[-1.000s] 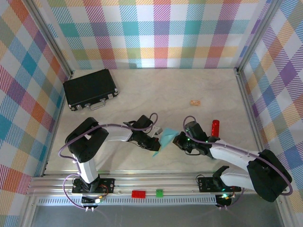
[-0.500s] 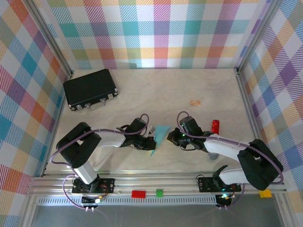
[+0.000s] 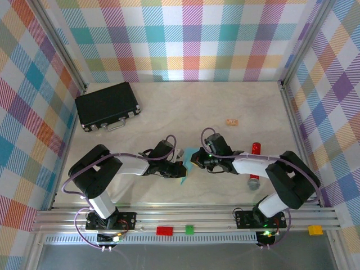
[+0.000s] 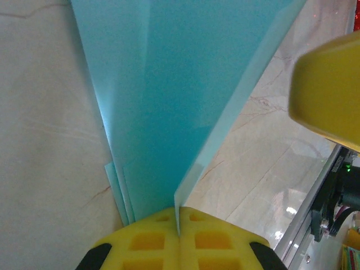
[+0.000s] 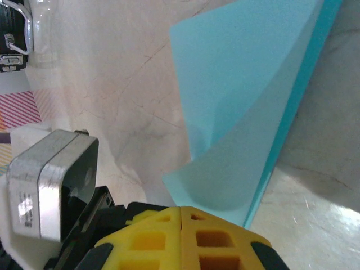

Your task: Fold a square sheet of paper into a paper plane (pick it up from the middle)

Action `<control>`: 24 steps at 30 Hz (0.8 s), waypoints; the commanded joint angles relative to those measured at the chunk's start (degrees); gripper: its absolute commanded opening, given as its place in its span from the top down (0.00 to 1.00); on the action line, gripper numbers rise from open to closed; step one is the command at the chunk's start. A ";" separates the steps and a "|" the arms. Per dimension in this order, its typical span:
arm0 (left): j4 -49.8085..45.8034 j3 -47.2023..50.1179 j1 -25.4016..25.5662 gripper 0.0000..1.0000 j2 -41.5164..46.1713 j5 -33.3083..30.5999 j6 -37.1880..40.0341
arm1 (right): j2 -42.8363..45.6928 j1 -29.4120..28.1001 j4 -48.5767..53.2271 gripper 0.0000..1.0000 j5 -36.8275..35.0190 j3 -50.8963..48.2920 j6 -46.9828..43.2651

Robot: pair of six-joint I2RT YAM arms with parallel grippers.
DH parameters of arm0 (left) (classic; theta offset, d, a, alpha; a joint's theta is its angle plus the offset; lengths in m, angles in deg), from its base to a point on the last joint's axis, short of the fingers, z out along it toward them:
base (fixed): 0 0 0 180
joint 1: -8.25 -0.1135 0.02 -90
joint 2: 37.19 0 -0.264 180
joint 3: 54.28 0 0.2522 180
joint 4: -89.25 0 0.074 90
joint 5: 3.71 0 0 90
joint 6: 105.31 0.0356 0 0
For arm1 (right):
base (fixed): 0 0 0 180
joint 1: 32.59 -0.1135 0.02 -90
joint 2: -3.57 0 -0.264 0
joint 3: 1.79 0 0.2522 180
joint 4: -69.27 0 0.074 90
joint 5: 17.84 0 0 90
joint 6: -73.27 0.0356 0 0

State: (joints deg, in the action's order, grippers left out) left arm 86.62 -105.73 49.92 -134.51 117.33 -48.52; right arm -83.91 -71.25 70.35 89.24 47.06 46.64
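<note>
The paper plane (image 3: 189, 159) is a half-folded turquoise dart held up over the table's near middle, its tip (image 3: 183, 181) pointing at the arms. My left gripper (image 3: 180, 169) is shut on it; in the left wrist view one raised paper edge runs into the seam between the yellow fingertips (image 4: 178, 216), with layered wings (image 4: 180, 84) spreading beyond. My right gripper (image 3: 198, 161) comes in from the right, shut, its tips (image 5: 180, 211) resting at a curled flap of the paper (image 5: 247, 101); I see no paper inside that seam. The two grippers nearly touch.
A black case (image 3: 107, 105) lies at the back left. A small tan scrap (image 3: 232, 121) sits mid-table, farther back. A red-tipped marker (image 3: 255, 149) lies partly under the right forearm. Plaid walls enclose three sides. Small coloured blocks (image 3: 165, 230) sit on the front rail.
The right gripper has moved left, right up to the left gripper. The paper, held up between them a second ago, is still held up. The left gripper stays shut on it.
</note>
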 commanded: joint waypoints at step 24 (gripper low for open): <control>7.19 11.50 -3.51 1.00 -2.75 -2.38 -4.27 | -8.94 1.30 -8.33 0.96 3.65 2.62 -1.22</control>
State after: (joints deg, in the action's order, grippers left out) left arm 103.65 -97.42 48.30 -134.22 119.70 -53.26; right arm -91.89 -70.42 64.03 91.62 48.33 45.77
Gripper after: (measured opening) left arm 0.050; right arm 0.059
